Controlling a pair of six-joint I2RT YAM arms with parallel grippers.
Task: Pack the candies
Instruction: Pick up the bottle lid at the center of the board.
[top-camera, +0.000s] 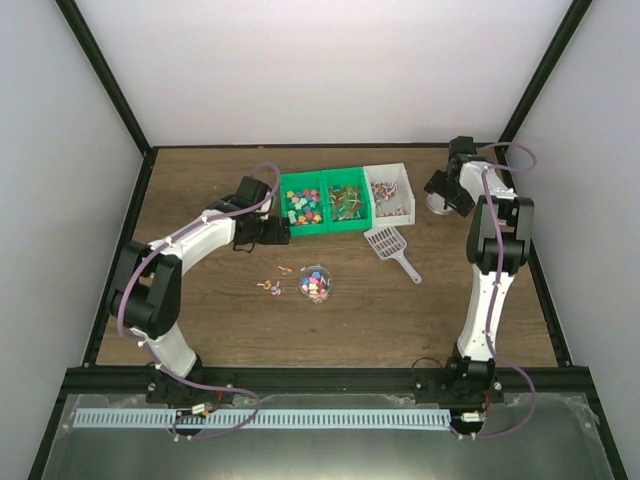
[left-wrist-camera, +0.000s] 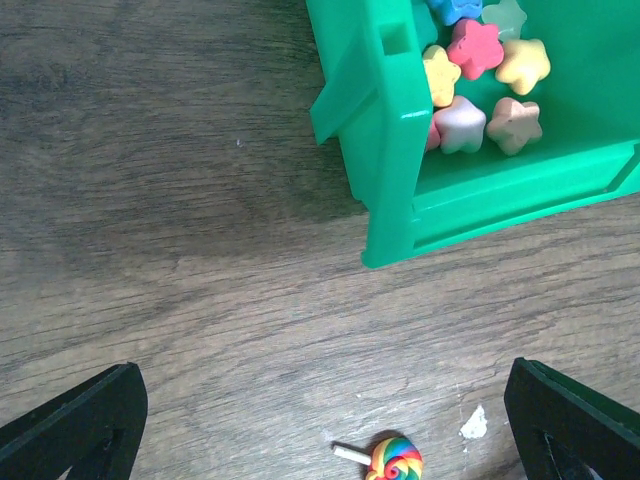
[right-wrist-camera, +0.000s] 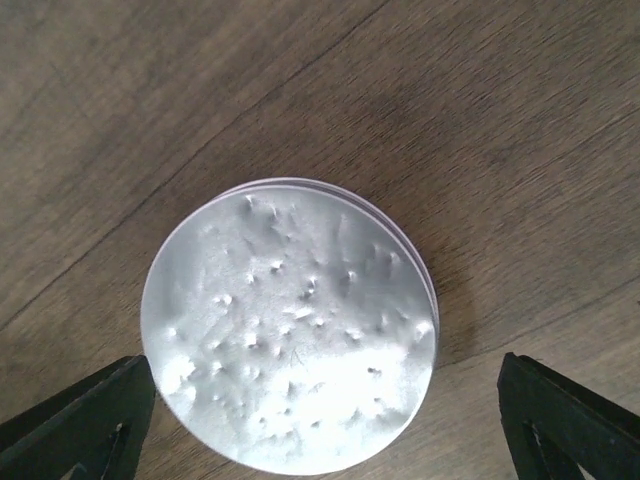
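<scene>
Two grippers: left gripper (top-camera: 266, 232) and right gripper (top-camera: 445, 188), both spread wide, holding nothing.
Between left jaws: rainbow lollipop (left-wrist-camera: 395, 460) loose on the table (left-wrist-camera: 150, 200); green bin (left-wrist-camera: 395, 150) of star candies (left-wrist-camera: 478, 48) just ahead.
Between right jaws: round silver lid (right-wrist-camera: 290, 325), lying flat, untouched.
Progress: clear tub (top-camera: 329, 284) has some candies (top-camera: 315, 286) in it, I'd guess partway; stray lollipops (top-camera: 270, 287) beside it and the lid left to go.

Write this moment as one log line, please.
left end effector: open, beside green bin, near lollipop | right end effector: open, over silver lid | candies: some in green bin | scoop: untouched
</scene>
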